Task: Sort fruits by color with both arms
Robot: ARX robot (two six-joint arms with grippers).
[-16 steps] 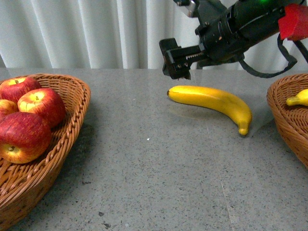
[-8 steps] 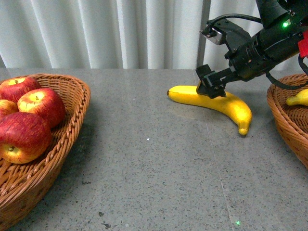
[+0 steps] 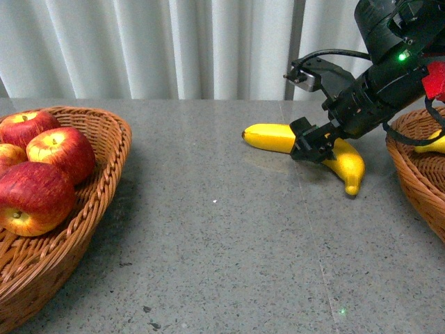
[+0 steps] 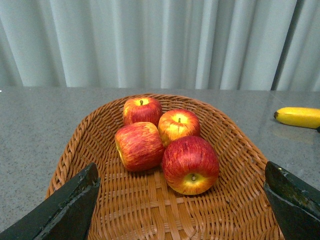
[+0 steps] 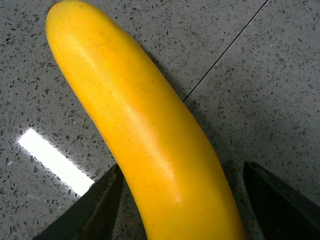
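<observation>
A yellow banana [image 3: 278, 138] lies on the grey table right of centre. My right gripper [image 3: 313, 147] is open and low over its middle; in the right wrist view the banana [image 5: 145, 135] lies between the two spread fingers [image 5: 85, 210]. Several red apples [image 3: 35, 191] sit in the left wicker basket [image 3: 104, 146]. In the left wrist view my left gripper [image 4: 182, 210] is open and empty above that basket [image 4: 240, 150], with the apples [image 4: 190, 162] just ahead. A second banana [image 3: 434, 142] lies in the right basket [image 3: 410, 163].
White curtains hang behind the table. The grey speckled tabletop [image 3: 222, 250] stretches between the two baskets. The right arm's black body with a green light [image 3: 402, 57] and red block [image 3: 434, 78] hangs over the right basket.
My right gripper has moved right and down from above the banana's left end to its middle, now straddling it. The banana and apples have not moved.
</observation>
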